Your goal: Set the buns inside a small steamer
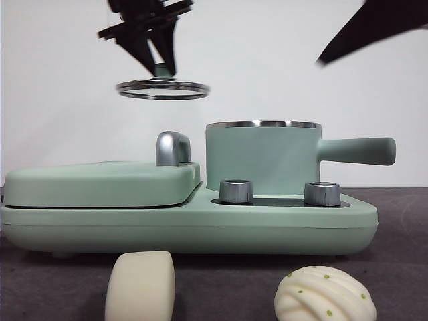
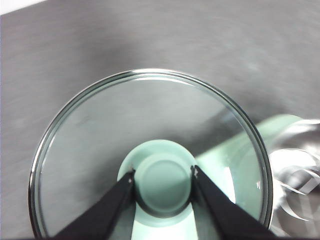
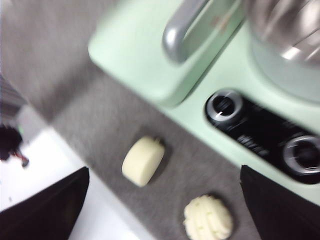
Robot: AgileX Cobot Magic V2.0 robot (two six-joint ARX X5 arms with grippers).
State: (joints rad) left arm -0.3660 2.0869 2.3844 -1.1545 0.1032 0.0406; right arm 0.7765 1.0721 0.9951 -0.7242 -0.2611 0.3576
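Note:
The mint-green steamer pot (image 1: pixel 262 157) stands uncovered on the base, its handle pointing right; it also shows in the right wrist view (image 3: pixel 285 45). My left gripper (image 1: pixel 158 63) is shut on the green knob (image 2: pixel 163 182) of the steel-rimmed glass lid (image 1: pixel 162 88) and holds it in the air, up and left of the pot. The smooth oblong bun (image 1: pixel 140 286) and the ridged bun with green dots (image 1: pixel 324 295) lie on the table in front of the appliance. My right gripper (image 3: pixel 162 200) is open, high above both buns (image 3: pixel 143 160) (image 3: pixel 207 218).
The flat hinged griddle plate (image 1: pixel 100 182) with a steel handle (image 1: pixel 172 147) fills the left half of the mint-green base (image 1: pixel 187 231). Two steel dials (image 1: pixel 236 190) (image 1: pixel 322 193) sit on the base in front of the pot. The table is grey.

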